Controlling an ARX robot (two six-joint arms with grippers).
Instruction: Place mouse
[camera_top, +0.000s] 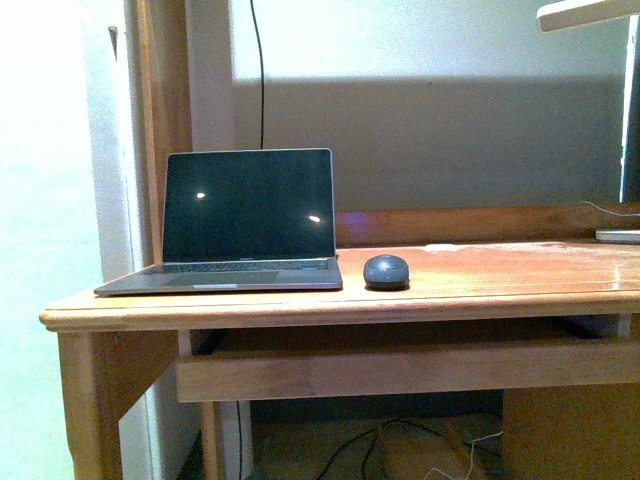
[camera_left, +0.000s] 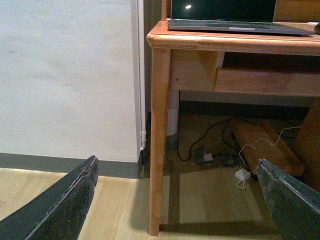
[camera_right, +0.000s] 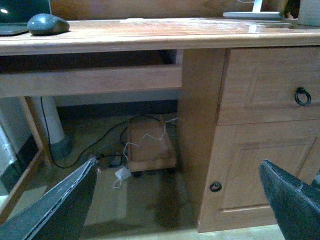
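Sitting on the wooden desk top (camera_top: 480, 270) just right of centre in the front view, the small dark grey rounded matte mouse (camera_top: 386, 271) rests flat on the wood, just beside the right edge of the open grey laptop with a black screen (camera_top: 247, 205), apart from it by a narrow gap. Laptop takes the left-centre of that frame, screen off, two light glints on it, a thin black cable (camera_top: 259, 70) running up the wall behind. Neither arm shows in the front view. Upper right corner there: part of a white lamp head (camera_top: 585, 12), and a flat white base (camera_top: 618, 236) at the right edge on the desk. Right wrist view: mouse (camera_right: 47, 24) at the upper left on the desk surface, laptop corner (camera_right: 14, 29) just left of it; right gripper (camera_right: 177, 205) low in frame, its two dark fingers (camera_right: 55, 210) spread wide at the lower left and lower right corners, nothing between them, well below and away from the mouse. Drawer with a dark ring pull (camera_right: 302, 95) and a cabinet door knob (camera_right: 215, 186) on the right side; white charger and cables (camera_right: 122, 174) on the floor under the desk. Left wrist view: left gripper (camera_left: 177, 200) also spread wide and empty, fingers (camera_left: 60, 205) at the lower corners, floor level, facing the wooden desk leg (camera_left: 160, 140); laptop (camera_left: 235, 20) along the top edge.
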